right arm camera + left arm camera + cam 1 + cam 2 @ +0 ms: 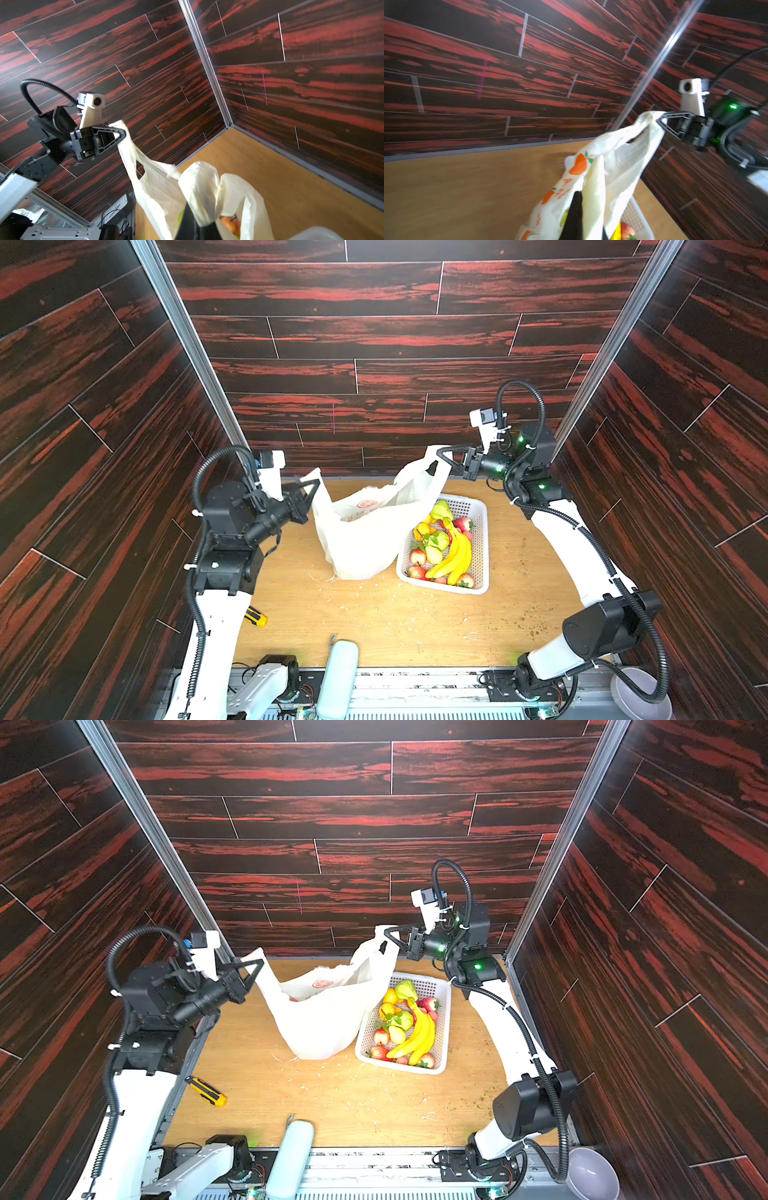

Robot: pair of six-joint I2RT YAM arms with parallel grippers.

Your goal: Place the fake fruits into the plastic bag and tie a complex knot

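The plastic bag (365, 531) (324, 1015) stands on the table, stretched open between my two arms. My left gripper (316, 485) (259, 965) is shut on its left handle loop, and the loop passes between the black fingers in the left wrist view (589, 209). My right gripper (440, 452) (388, 932) is shut on the other loop, held nearer the back wall. In the right wrist view the loop (199, 187) drapes over those fingers. An orange fruit (228, 224) shows inside the bag. Most fake fruits (444, 543) (409, 1023) lie in the basket.
The white perforated basket (478, 510) (444, 994) touches the bag's right side. A yellow-black utility knife (255, 617) (206, 1091) lies at the left edge. A pale green case (338, 676) sits at the front edge and a grey bowl (636, 697) at the front right. Wood-panel walls close three sides.
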